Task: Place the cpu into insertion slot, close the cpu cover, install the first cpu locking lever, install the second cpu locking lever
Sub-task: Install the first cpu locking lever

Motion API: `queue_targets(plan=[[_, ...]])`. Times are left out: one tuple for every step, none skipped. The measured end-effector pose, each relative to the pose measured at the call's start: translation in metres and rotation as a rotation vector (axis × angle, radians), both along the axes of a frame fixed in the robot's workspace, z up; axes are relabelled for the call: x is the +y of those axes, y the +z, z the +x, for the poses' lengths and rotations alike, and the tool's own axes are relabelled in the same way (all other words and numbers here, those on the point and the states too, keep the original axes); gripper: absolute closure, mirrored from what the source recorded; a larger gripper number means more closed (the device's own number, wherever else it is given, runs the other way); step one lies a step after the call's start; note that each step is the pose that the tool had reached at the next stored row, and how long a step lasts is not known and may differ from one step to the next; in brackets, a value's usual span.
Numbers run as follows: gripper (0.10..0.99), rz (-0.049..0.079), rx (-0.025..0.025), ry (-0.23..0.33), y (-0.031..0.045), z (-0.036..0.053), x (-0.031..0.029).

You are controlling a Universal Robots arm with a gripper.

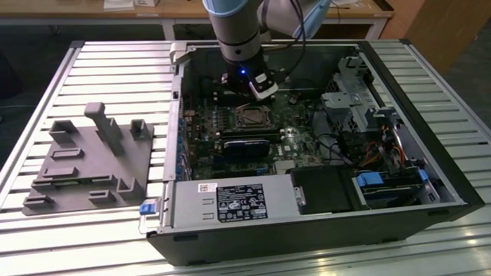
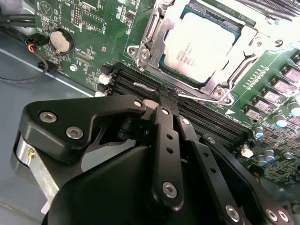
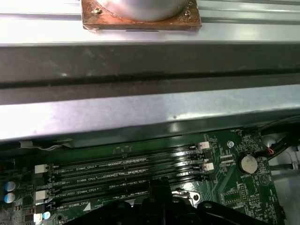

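Black two-finger gripper (image 2: 167, 95) on the grey robot arm (image 1: 238, 34) is down inside the open black computer case (image 1: 307, 244). Fingertips are pressed together, with no gap seen in the second wrist view. The tips sit on a thin silvery wire locking lever (image 2: 199, 97) that runs crosswise right at them, along the near edge of the socket. Can't tell if the wire is pinched between the tips or only touched.

Square cpu with a dull silver metal top (image 2: 204, 40) lies flat just beyond the fingertips, seated in the square black insertion slot (image 1: 238, 118). Thin silvery metal cpu cover frame (image 2: 154, 30) is down flat around the chip, which shows through its window.

Long narrow black memory slots (image 2: 124, 77) run beneath the fingertips, between the gripper body and the socket. In the first wrist view they lie just ahead of the gripper. Round silver coin cell battery (image 2: 61, 40) sits on the green motherboard (image 2: 93, 18), well off to one side of the fingers.

Copper-coloured plate with a round silvery body (image 3: 140, 21) lies beyond the case wall, well apart from the gripper. Grey plastic fixture block (image 1: 84, 167) rests on the silver slatted table (image 1: 115, 63), outside the case on the exterior view's left, well apart from the gripper.
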State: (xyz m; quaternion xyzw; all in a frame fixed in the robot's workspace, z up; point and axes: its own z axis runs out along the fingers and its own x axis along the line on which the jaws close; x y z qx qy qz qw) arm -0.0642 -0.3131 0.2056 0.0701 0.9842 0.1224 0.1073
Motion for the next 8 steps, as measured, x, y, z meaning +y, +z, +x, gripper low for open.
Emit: queue_targets(plan=[[0.98,0.0,0.0,0.0,0.0,0.0,0.0],[0.98,0.0,0.0,0.0,0.0,0.0,0.0],[0.98,0.0,-0.0001,0.0,0.0,0.0,0.0],[0.98,0.0,-0.0001,0.0,0.0,0.0,0.0],[0.98,0.0,-0.0002,-0.002,-0.0001,0.0,0.0],[0.98,0.0,-0.0004,-0.011,-0.0003,0.0,0.0001],[0.98,0.0,-0.0004,-0.025,-0.0005,0.0,0.0001],[0.98,0.0,-0.0004,-0.042,-0.0006,0.0,0.0]])
